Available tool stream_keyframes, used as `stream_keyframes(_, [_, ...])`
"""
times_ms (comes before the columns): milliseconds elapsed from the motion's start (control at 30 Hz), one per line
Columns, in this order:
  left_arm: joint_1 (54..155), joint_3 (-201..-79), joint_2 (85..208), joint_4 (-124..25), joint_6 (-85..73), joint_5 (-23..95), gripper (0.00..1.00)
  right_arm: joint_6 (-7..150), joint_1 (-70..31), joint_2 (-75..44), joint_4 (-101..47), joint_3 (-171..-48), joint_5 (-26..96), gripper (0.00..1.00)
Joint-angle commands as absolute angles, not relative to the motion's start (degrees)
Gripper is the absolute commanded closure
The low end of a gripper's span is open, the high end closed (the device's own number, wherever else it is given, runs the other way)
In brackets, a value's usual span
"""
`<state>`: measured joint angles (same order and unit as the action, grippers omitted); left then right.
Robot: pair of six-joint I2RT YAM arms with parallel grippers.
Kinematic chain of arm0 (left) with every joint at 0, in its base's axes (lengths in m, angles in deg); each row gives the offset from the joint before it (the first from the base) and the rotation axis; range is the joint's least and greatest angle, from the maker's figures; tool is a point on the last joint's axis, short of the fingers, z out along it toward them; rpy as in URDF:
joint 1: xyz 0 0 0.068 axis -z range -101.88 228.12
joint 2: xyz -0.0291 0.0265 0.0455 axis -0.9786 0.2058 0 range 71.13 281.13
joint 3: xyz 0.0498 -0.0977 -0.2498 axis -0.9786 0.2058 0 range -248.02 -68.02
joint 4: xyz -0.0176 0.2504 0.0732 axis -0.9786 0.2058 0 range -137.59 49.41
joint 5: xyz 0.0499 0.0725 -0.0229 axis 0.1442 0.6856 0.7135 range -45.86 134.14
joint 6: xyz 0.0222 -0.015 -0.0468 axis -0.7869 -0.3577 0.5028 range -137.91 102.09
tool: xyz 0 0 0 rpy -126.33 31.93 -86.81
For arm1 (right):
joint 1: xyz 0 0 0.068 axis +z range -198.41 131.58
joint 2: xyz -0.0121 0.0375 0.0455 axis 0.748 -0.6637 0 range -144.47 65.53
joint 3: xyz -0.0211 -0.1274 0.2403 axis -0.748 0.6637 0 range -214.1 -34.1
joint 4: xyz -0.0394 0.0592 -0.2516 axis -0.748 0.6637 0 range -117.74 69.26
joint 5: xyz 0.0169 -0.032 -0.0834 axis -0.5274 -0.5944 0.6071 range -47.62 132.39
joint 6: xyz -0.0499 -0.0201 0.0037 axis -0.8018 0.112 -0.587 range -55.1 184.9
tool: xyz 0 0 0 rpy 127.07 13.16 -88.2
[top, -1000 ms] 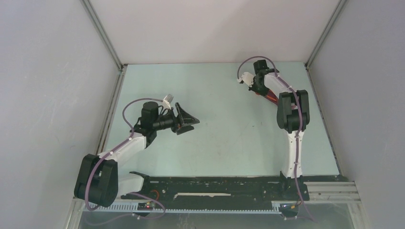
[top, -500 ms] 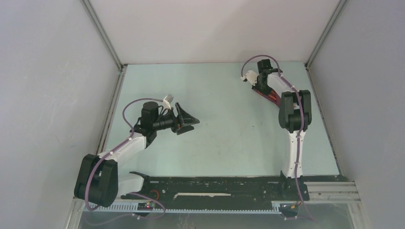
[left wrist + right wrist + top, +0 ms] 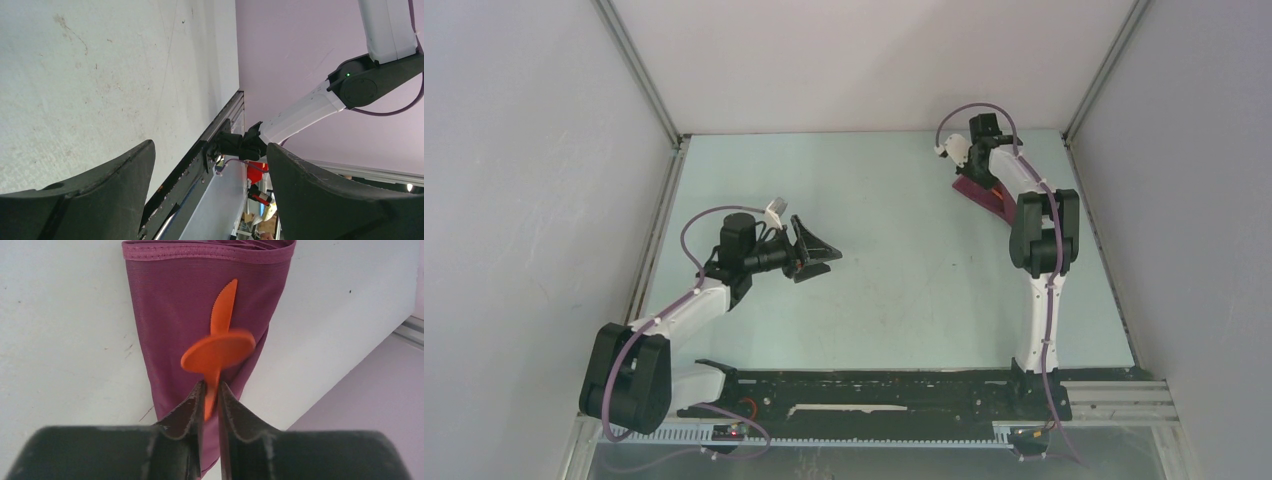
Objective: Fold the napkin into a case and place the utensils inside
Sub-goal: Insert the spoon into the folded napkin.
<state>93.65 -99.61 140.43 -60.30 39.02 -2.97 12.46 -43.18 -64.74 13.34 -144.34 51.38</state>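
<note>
**Right arm carries utensils across the folded case**

On the pale table (image 3: 874, 300), the right arm has swung toward the far corner within the last second. That has uncovered the plum case (image 3: 980, 193), which a moment ago lay mostly hidden beneath the arm. The case lies flat at about 1 o'clock on the table, close to the right-hand wall.

The left arm has not moved. It hangs at roughly 9 o'clock, well apart from the work, with the left pincer (image 3: 210, 149) spread wide and holding nothing.

Seen from the right wrist, the case fans out to a hemmed wide edge at 12 o'clock and narrows toward 6 o'clock. The right pincer (image 3: 211, 390) is closed to a thin slit on the handles of both utensils, which point toward 12 o'clock over the cloth. The spoon (image 3: 220, 351) is blurred by motion, its bowl hanging over the middle of the case. The knife (image 3: 224, 307) reaches further, with its serrated tip short of the hem.

Both pieces appear to sit over the outer face of the cloth rather than inside it, and an opening can be made out at the hemmed edge. The fold looks finished, so the insertion is probably what remains. That would likely call for steering the tips to the pouch's mouth without dragging the thin fabric out of shape.
</note>
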Motion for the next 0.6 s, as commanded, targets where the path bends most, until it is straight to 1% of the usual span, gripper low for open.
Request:
stream_keyframes(0, [93.86,-99.22,138.69,-61.72,38.43,-3.85,0.14,13.64,-43.34,-65.42,16.28,-148.06,50.11,0.76])
stream_keyframes(167, [93.90,-99.05,138.13,-61.73,38.59,-3.85,0.14,14.35,-42.71,-63.45,16.58,-146.92,47.93,0.69])
stream_keyframes(267, [93.85,-98.88,137.53,-61.72,38.74,-3.76,0.14,17.14,-42.39,-61.68,18.45,-147.38,46.66,0.68])
stream_keyframes(333, [93.85,-98.91,137.21,-61.67,38.78,-3.76,0.14,21.70,-42.27,-58.30,19.57,-146.93,44.25,0.68])
stream_keyframes(400, [93.85,-99.27,136.71,-61.50,38.66,-3.62,0.14,27.10,-41.60,-52.22,18.34,-143.72,40.17,0.67])
stream_keyframes(433, [93.85,-99.61,136.37,-61.06,38.19,-3.28,0.14,29.77,-40.92,-48.18,16.55,-140.78,38.36,0.63])
stream_keyframes(467, [93.85,-100.28,135.77,-59.95,37.17,-2.57,0.14,33.11,-40.07,-43.93,14.43,-137.11,36.47,0.54])
stream_keyframes(500, [93.85,-101.36,135.01,-57.68,35.35,-1.62,0.14,36.21,-39.22,-39.25,11.56,-133.24,35.70,0.16])
stream_keyframes(533, [93.85,-103.07,134.23,-54.07,32.63,-0.18,0.14,38.91,-38.31,-34.74,9.31,-129.17,35.27,0.02])
stream_keyframes(567, [93.85,-104.66,133.24,-51.20,30.29,1.51,0.14,41.69,-37.23,-29.80,7.50,-125.09,34.73,0.01])
